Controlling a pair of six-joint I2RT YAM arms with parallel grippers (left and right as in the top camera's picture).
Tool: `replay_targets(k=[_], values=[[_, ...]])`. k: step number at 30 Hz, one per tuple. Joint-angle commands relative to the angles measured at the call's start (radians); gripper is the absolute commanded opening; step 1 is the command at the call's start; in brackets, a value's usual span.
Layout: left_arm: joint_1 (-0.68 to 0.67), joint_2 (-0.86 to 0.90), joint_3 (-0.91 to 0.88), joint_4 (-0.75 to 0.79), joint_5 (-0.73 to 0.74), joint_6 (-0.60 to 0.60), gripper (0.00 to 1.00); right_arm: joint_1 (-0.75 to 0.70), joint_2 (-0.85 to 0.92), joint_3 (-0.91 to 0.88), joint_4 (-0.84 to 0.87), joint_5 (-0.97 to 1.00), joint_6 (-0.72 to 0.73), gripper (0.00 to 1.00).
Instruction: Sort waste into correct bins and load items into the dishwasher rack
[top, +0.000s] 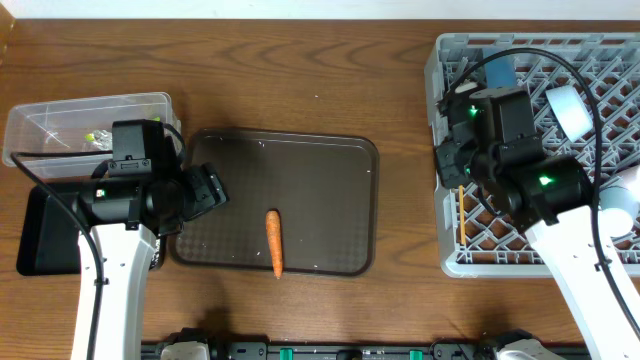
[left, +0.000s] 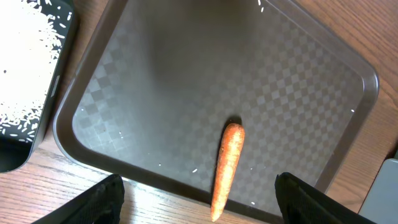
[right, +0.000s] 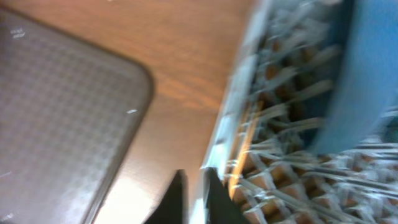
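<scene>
Hanging over the tray's (left: 155, 74) left side, the left fingers (left: 106, 202) are spread; the right fingers (right: 177, 199), nearly together, sit by the rack's (top: 600, 70) edge.

Bright, even light covers the bench (top: 320, 70); right wrist view smears with motion blur around the dishwasher rack (right: 273, 143).

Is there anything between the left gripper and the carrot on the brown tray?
Nothing visible does. The left gripper is open above the brown tray, and the carrot lies bare there with only stray rice grains nearby.
</scene>
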Motion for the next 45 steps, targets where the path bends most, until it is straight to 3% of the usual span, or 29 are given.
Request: replay_targets(k=[1, 7, 16, 30, 41, 45], values=[[0.003, 0.004, -0.003, -0.002, -0.013, 0.021, 0.79, 0.008, 0.044, 0.0, -0.023, -0.179, 0.022, 0.01], [0.003, 0.004, -0.003, -0.003, -0.013, 0.021, 0.78, 0.066, 0.154, -0.011, 0.01, -0.319, 0.027, 0.01], [0.003, 0.004, -0.003, -0.003, -0.013, 0.021, 0.78, 0.198, 0.38, -0.011, 0.023, -0.257, 0.125, 0.01], [0.003, 0.004, -0.003, -0.003, -0.013, 0.021, 0.78, 0.208, 0.631, -0.011, 0.058, -0.226, 0.164, 0.01], [0.003, 0.004, -0.003, -0.008, -0.013, 0.021, 0.78, 0.185, 0.69, -0.011, 0.035, 0.146, 0.42, 0.01], [0.003, 0.004, -0.004, -0.009, -0.013, 0.021, 0.78, 0.174, 0.69, -0.011, 0.048, 0.161, 0.425, 0.01]])
